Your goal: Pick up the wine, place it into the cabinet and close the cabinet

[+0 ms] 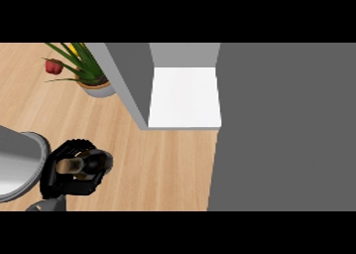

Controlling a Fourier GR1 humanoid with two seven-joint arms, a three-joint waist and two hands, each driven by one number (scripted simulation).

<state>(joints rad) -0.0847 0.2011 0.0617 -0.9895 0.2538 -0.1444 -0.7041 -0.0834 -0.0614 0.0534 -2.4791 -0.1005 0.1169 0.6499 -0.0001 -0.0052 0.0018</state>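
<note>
Left hand (63, 173) curls round the wine (76, 165) — cabinet (184, 96) open.

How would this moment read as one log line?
left robot hand: curled round wine bottle | cabinet: open, nothing on its shelf | right hand: not visible

The wine (76, 166) is mostly hidden inside the curled left hand (67, 181), only its top showing. The grey forearm (8, 161) runs off the left edge. The potted plant (82, 69) is cut at the top.

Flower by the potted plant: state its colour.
The tulip-shaped flower is red, seen in the head view.
</note>
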